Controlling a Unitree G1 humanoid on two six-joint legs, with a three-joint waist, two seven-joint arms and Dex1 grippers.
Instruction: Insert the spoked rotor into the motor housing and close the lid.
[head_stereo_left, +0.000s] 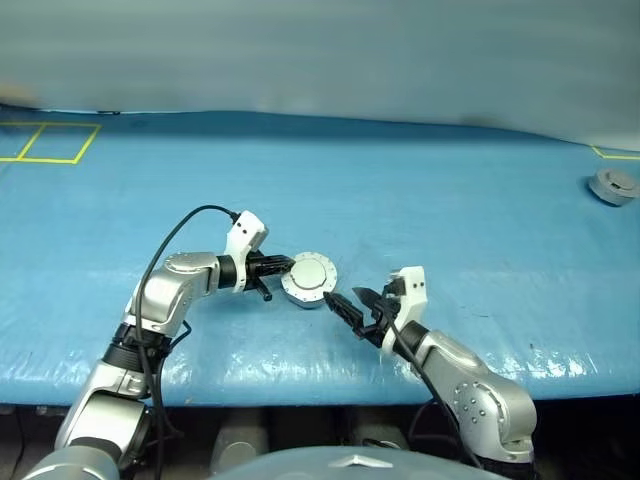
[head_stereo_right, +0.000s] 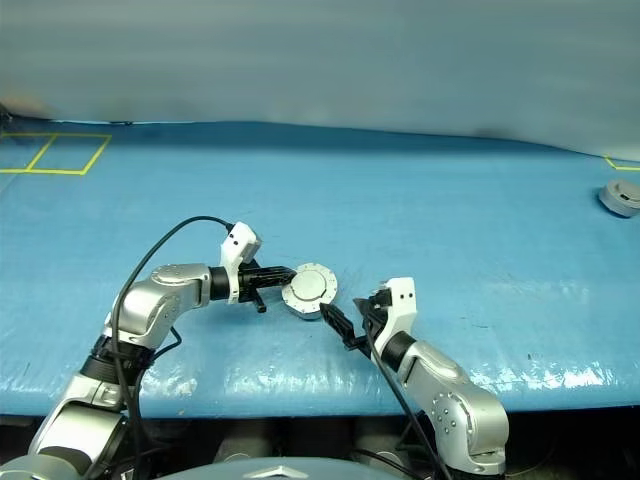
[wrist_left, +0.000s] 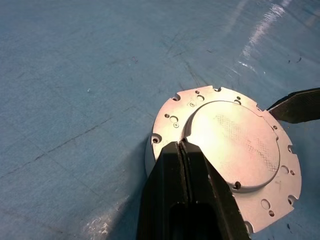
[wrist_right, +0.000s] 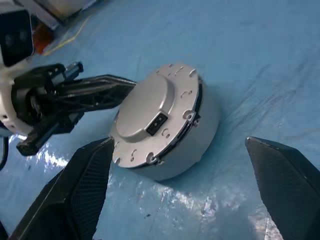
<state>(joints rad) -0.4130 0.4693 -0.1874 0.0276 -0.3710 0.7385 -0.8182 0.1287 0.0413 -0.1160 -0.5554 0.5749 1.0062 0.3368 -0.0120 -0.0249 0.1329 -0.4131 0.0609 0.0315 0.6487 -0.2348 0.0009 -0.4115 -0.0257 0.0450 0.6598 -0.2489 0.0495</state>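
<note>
The motor housing (head_stereo_left: 306, 293) sits on the blue table near its front edge. The lid (wrist_right: 145, 107) lies down on top of it, plain grey side up, with a dark seam under its rim. The spoked rotor is hidden. My left gripper (head_stereo_left: 286, 266) is shut, and its tips rest on the lid's edge (wrist_left: 172, 120) from the left. My right gripper (head_stereo_left: 343, 293) is open just right of and nearer than the housing, apart from it. Its wide-spread fingers (wrist_right: 82, 180) frame the housing in the right wrist view.
A second round grey part (head_stereo_left: 612, 186) lies far off at the right edge of the table. Yellow tape lines (head_stereo_left: 50, 143) mark the far left corner. The table's front edge (head_stereo_left: 300, 385) runs just below both grippers.
</note>
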